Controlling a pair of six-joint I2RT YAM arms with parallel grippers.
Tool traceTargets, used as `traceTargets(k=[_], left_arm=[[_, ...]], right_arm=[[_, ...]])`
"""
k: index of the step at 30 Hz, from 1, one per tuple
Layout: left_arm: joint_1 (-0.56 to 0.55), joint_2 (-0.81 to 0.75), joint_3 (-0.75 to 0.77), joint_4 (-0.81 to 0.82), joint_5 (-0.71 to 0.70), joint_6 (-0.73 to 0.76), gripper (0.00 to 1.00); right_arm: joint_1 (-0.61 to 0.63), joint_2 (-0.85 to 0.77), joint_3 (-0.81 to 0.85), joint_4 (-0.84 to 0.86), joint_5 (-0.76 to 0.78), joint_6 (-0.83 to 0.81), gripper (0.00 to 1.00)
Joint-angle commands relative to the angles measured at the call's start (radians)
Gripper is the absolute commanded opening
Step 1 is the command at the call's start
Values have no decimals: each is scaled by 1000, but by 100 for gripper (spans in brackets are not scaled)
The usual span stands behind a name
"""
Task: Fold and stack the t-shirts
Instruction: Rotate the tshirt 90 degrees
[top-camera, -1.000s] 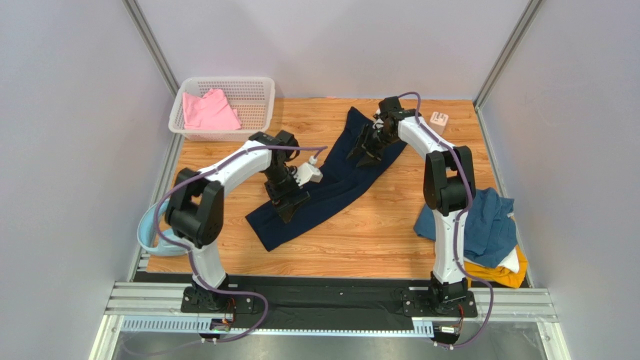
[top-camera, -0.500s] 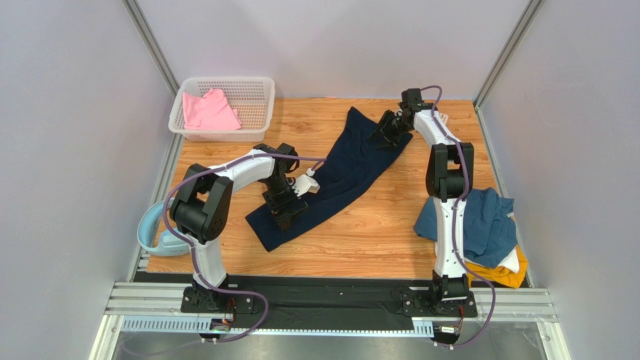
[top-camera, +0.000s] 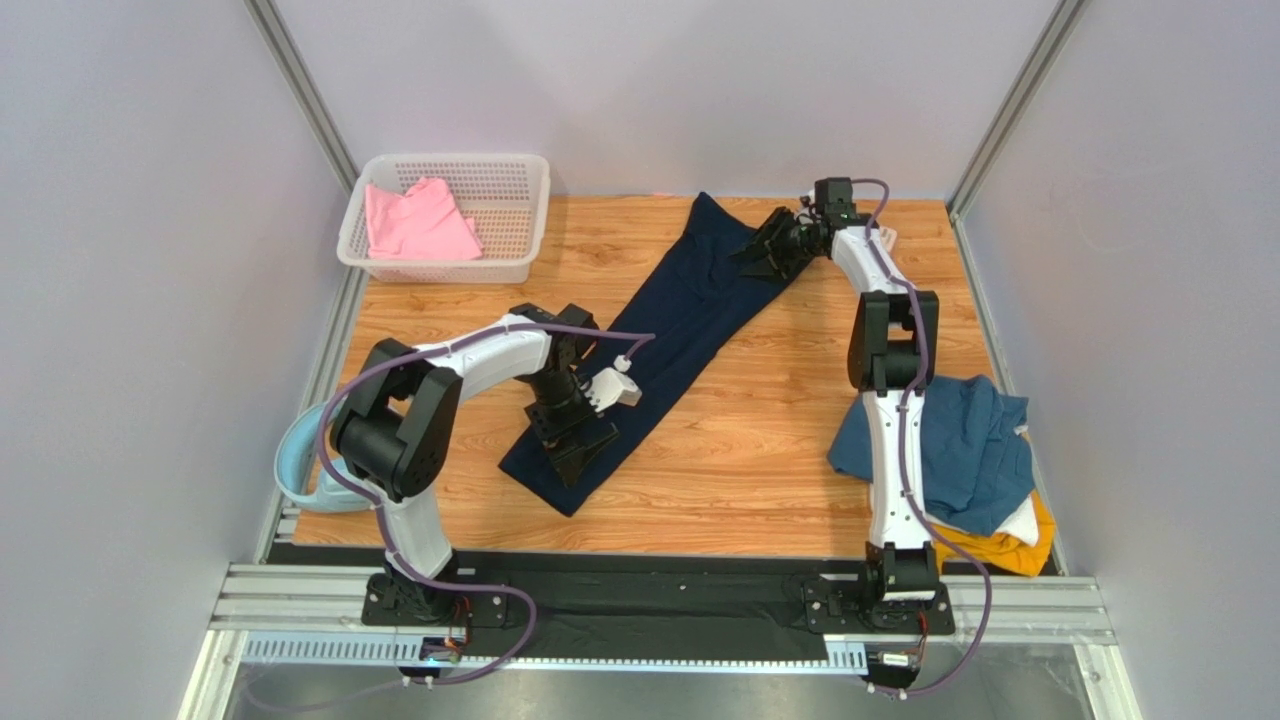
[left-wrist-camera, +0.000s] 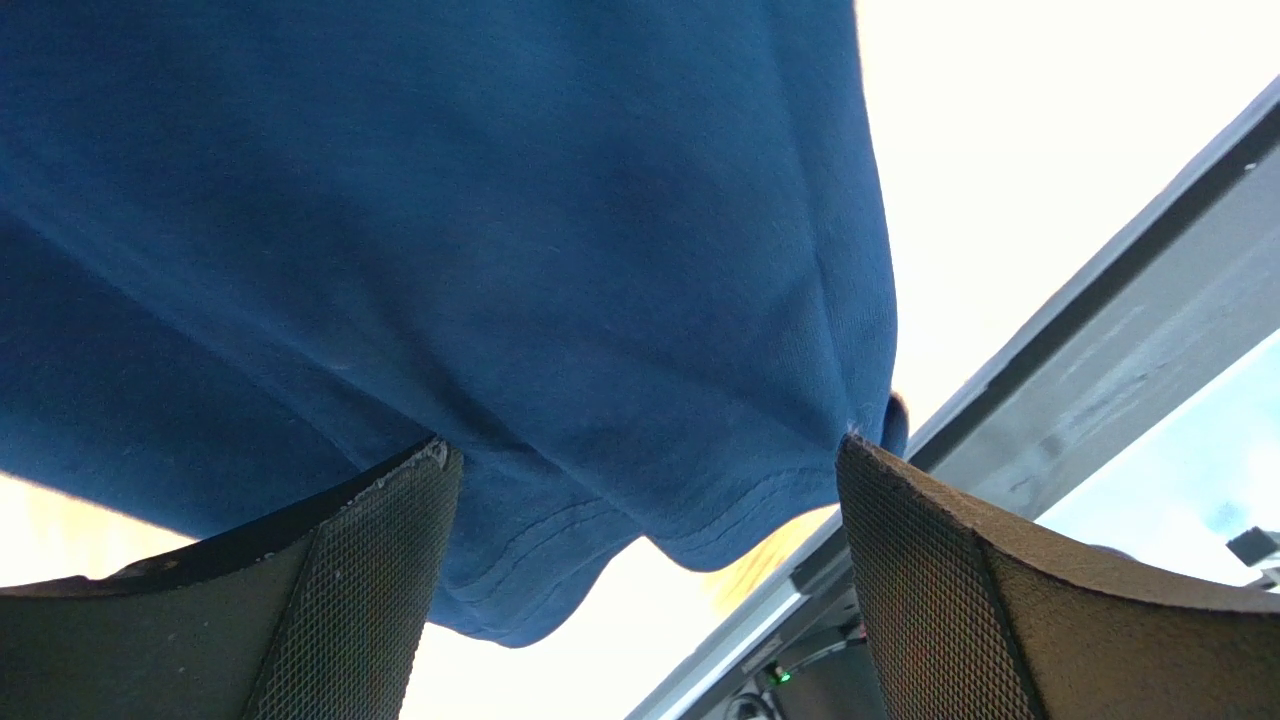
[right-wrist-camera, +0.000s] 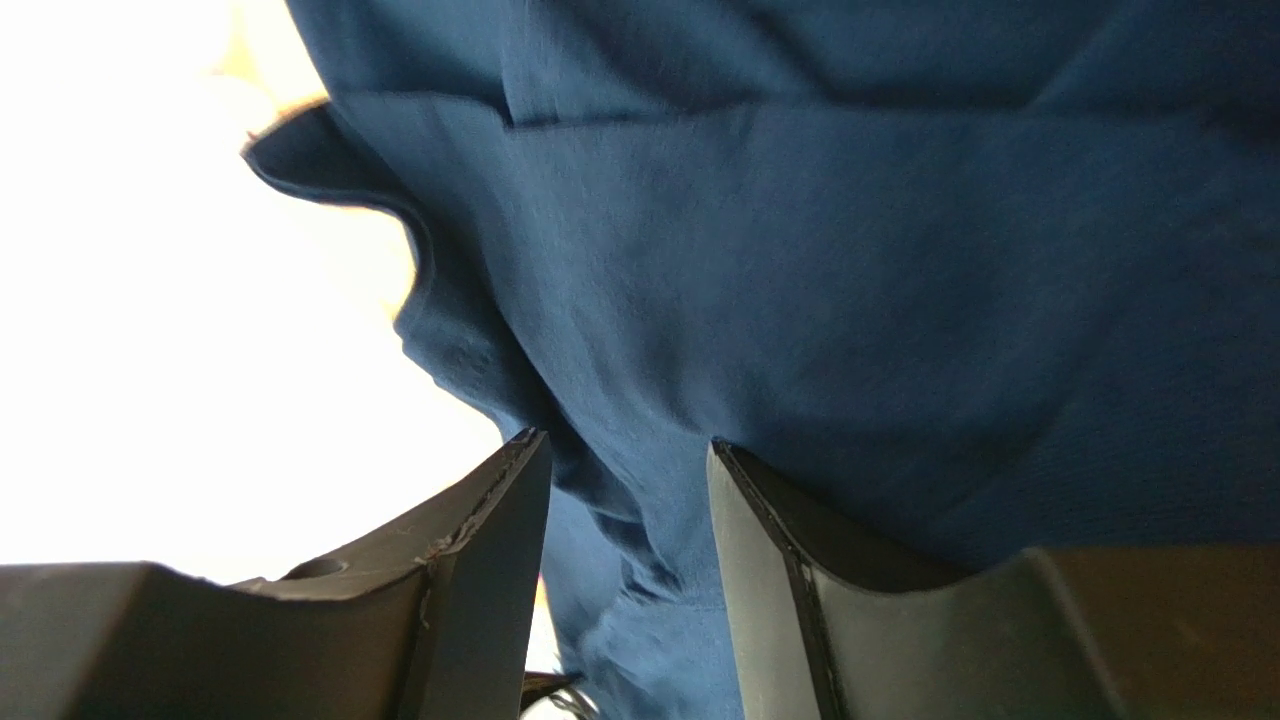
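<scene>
The dark navy cloth t-shirt (top-camera: 684, 308) lies on the wooden desk (top-camera: 751, 450) as a long, narrow diagonal band. It runs from the near left of the middle up to the far edge, roughly straight but bunched along its length and not spread flat.

The left claw (top-camera: 576, 435) sits over the near end with its fingers spread wide. In the left wrist view the hem hangs between them, and nothing is gripped. The right claw (top-camera: 759, 258) is at the far end. In the right wrist view its fingers stand part open with a gathered fold of navy cloth between them, but it is not pinching the shirt.

A pink short-sleeved t-shirt (top-camera: 416, 222) lies in the white plastic mesh basket (top-camera: 526, 218) at the far left corner. Whether it is properly folded cannot be told. At the right edge of the desk a teal blue t-shirt (top-camera: 969, 443) is crumpled on top of a heap. A white t-shirt (top-camera: 1026, 518) and a mustard yellow t-shirt (top-camera: 1007, 555) peek out from beneath it.

By my reading the task is at an early stage. The navy t-shirt is only being laid out, with no crease made in it yet. No folded stack shows anywhere on the desk. The three shirts in the heap look untouched. Flattening and folding the navy shirt, then each of the others, and stacking them all remain to be done.
</scene>
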Motion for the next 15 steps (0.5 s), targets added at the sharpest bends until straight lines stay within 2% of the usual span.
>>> traceTargets(k=[1,9,15], left_arm=[[-54,38,-17,-3,66,-46,100],[-189,148,32,-22,194,-42,100],[-258,202,106,-72,342,-26,100]], right_arm=[[-53,74,70,141,30,73,50],[-55,125,93,332,-51,187,51],[-55,144,139,369,-111,213,52]])
